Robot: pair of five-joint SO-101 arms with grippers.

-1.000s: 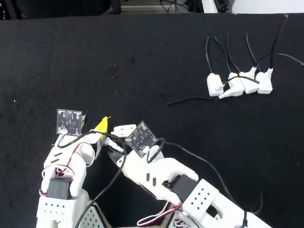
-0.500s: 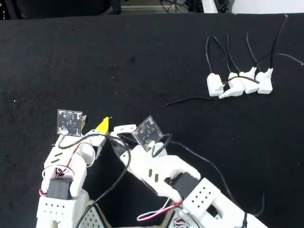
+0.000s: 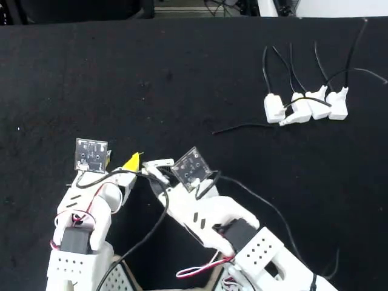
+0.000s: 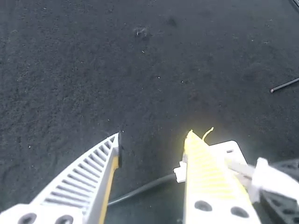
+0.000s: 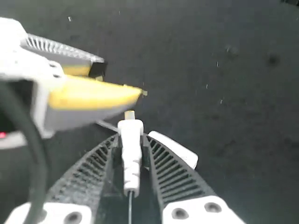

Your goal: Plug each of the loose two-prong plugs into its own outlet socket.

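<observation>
— How do the arms sit?

— Both are low at the near edge of the table (image 3: pixel 182 73), side by side, wrists bent forward; their tips almost meet.

— The left gripper (image 4: pixel 153 140)?

— Spread wide, nothing between its ribbed white-and-yellow fingers (image 4: pixel 205 172); matte black felt-like cloth and a dark cord show beneath the gap.

— And the right gripper (image 5: pixel 132 137)?

— Clamped on a plug (image 5: pixel 130 161); the plug is a slim white moulded body lying lengthwise between the ribbed fingers, its prong end poking out past the tips, and a thin black cord (image 5: pixel 130 205) leaves its rear.

— Where is that against the left one?

— Just beside the left gripper's yellow fingertip, prongs pointing toward it; I cannot tell whether they touch.

— Anything else?

— A row of white bodies (image 3: pixel 306 107) with black leads lies well apart, at the far right; a loose black wire (image 3: pixel 242 127) lies just in front of them.
</observation>
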